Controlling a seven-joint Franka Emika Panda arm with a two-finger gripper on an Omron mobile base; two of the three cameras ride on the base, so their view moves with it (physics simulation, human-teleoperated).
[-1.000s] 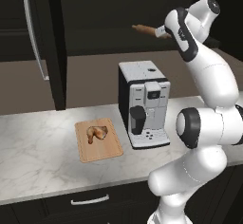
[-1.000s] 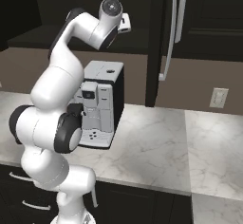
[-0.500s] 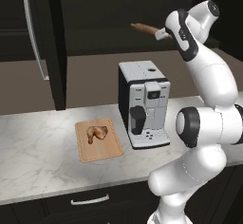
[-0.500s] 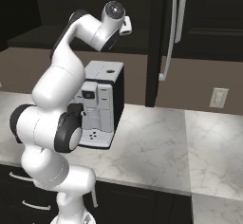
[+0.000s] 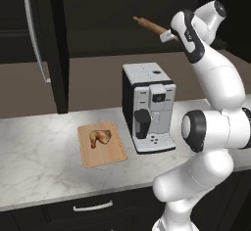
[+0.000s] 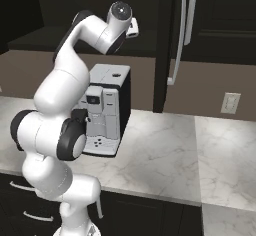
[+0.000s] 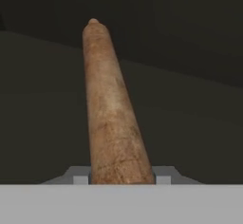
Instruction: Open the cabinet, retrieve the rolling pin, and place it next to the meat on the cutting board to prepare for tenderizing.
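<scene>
The rolling pin [image 5: 149,27] is a brown wooden cylinder lying high up in the dark opened cabinet [image 5: 98,10], above the coffee machine. My gripper [image 5: 169,35] is at its right end, and in the hand view the rolling pin [image 7: 111,114] fills the gap between the two fingers of my gripper [image 7: 122,175], which press its sides. The cabinet's door [image 5: 46,44] stands swung open at the left. Down on the counter lies the tan cutting board [image 5: 112,157] with the golden-brown meat [image 5: 99,137] on it, far below and to the left of the gripper.
A black and silver coffee machine [image 5: 147,107] stands right of the board, directly under the gripper. The open door [image 6: 167,40] with its long silver handle [image 6: 182,30] hangs over the marble counter [image 6: 165,150]. A wall socket [image 6: 230,102] is on the right.
The fingers have come together on the rolling pin's end. The arm has hardly moved, but the pin has tilted, its left end rising.
</scene>
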